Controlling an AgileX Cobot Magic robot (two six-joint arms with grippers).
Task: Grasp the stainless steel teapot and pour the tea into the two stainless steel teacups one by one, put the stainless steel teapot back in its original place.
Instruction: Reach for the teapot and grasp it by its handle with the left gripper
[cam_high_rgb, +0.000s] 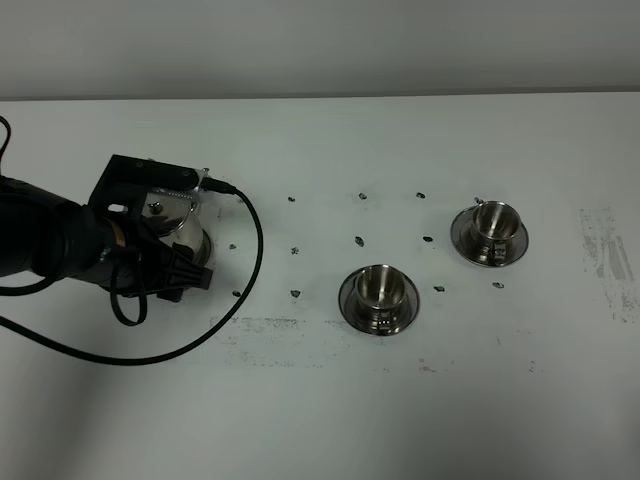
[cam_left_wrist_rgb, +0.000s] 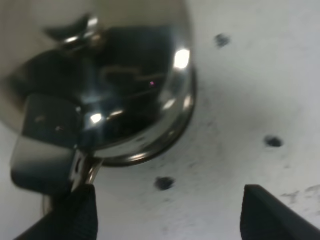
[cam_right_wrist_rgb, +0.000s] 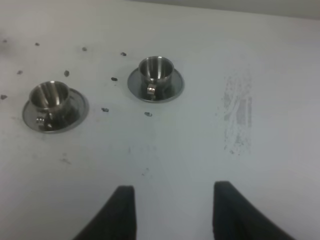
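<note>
While the stainless steel teapot (cam_left_wrist_rgb: 135, 95) is sitting at the left side of the desk (cam_high_rgb: 400, 420), well apart from the nearer teacup (cam_high_rgb: 381, 288) and the farther teacup (cam_high_rgb: 492, 222), the left gripper (cam_left_wrist_rgb: 172, 212) is hovering over it, jaws released and empty. Its handle (cam_left_wrist_rgb: 47, 145) is lying just beside one finger, so centring the jaws around it before clenching is looking safest. The right gripper (cam_right_wrist_rgb: 172, 210) is hanging with jaws released.
</note>
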